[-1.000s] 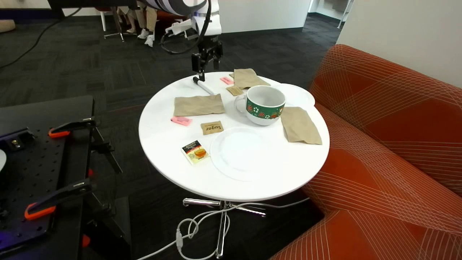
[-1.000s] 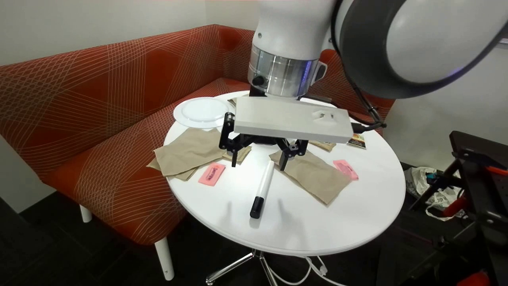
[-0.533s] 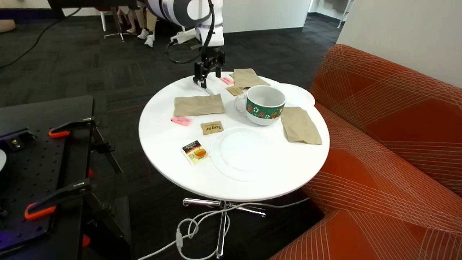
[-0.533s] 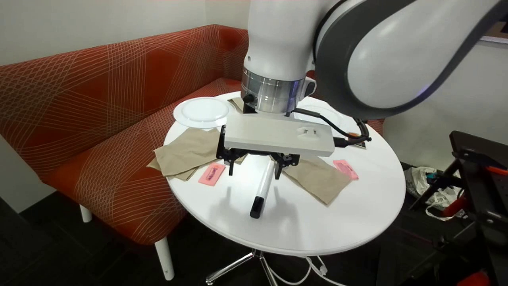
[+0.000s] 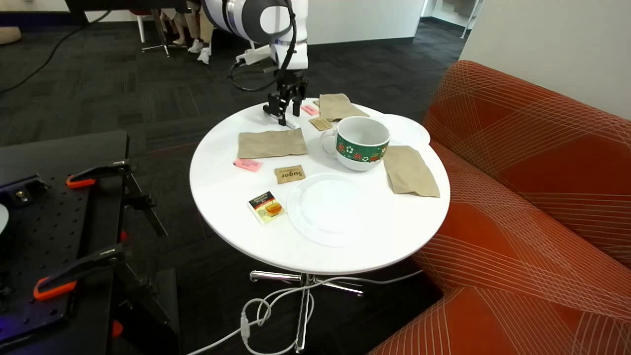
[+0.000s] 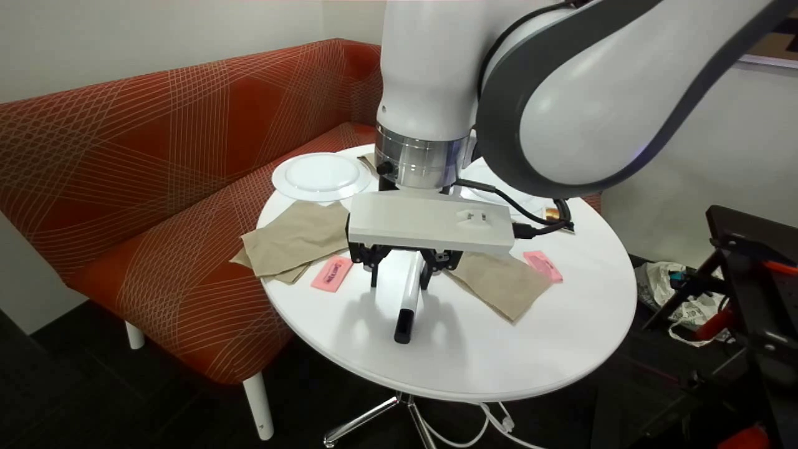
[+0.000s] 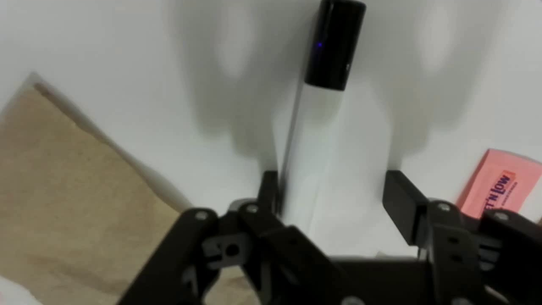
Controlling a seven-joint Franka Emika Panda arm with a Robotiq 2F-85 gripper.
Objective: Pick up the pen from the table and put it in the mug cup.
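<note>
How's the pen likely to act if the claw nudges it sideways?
Apt to roll: the pen looks round and lies on its side on a smooth table. Probably stiff: it looks straight. Its black cap may be slippery, judging by the shiny glints.

My gripper [image 7: 329,188] points downward, its two black fingers [image 7: 404,207] spread, a clear gap between their tips. In the wrist view they reach in from the bottom edge, a little blurred. Above them, in an exterior view, I carry a pale flat housing [image 6: 430,221] crosswise, a black cable [image 6: 525,231] plugged into one end. A shiny metal ring [image 6: 421,156] circles the bottom of my white wrist [image 6: 430,75], nearly upright in both exterior views. Beside it my arm [image 6: 598,118] bends at a grey-banded joint [image 6: 499,121] and slopes up out of frame.
</note>
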